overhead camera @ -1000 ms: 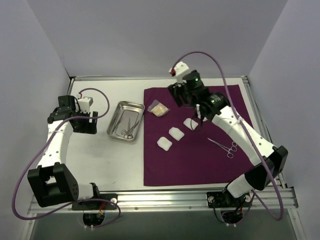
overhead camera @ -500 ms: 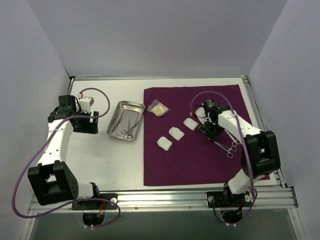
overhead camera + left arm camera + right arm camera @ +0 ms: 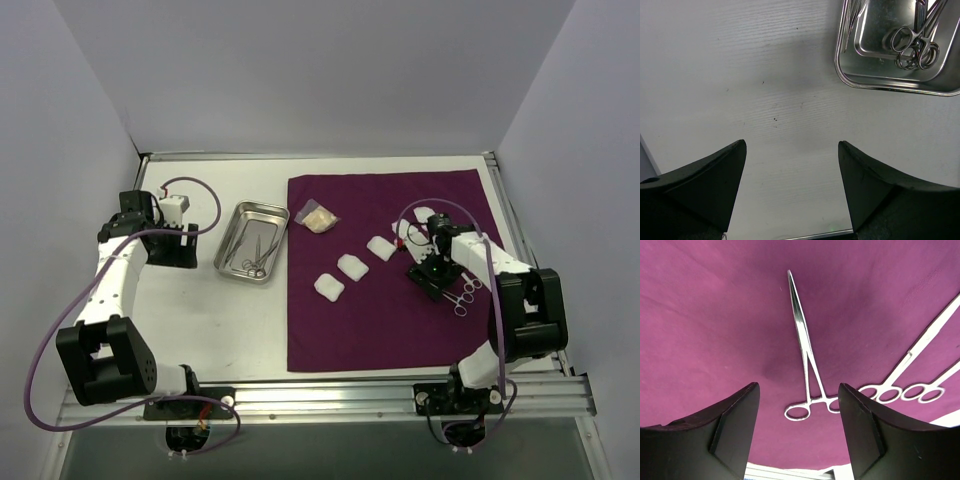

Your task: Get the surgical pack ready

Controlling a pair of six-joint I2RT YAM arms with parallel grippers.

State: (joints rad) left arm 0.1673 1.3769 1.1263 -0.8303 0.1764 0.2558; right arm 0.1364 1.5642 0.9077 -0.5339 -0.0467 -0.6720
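Observation:
The dark purple cloth (image 3: 400,320) covers the right half of the table. At least four white gauze pads (image 3: 351,266) lie in a diagonal row on it. The steel tray (image 3: 232,228) stands left of the cloth and holds scissor-like instruments (image 3: 252,262). My right gripper (image 3: 437,275) is open and empty, low over the cloth's right side. In the right wrist view (image 3: 799,386) one instrument (image 3: 805,347) lies flat between the jaws and a second one (image 3: 920,355) lies to its right. My left gripper (image 3: 165,245) is open and empty over bare table left of the tray; the left wrist view (image 3: 792,143) shows the tray (image 3: 890,89).
A small clear packet (image 3: 318,218) with something pale in it lies at the cloth's far left corner. Grey walls close in the table on three sides. A metal rail (image 3: 330,398) runs along the near edge.
My right arm has swung from the far middle of the cloth down and right to just over the instruments on the cloth. The left arm has barely moved.

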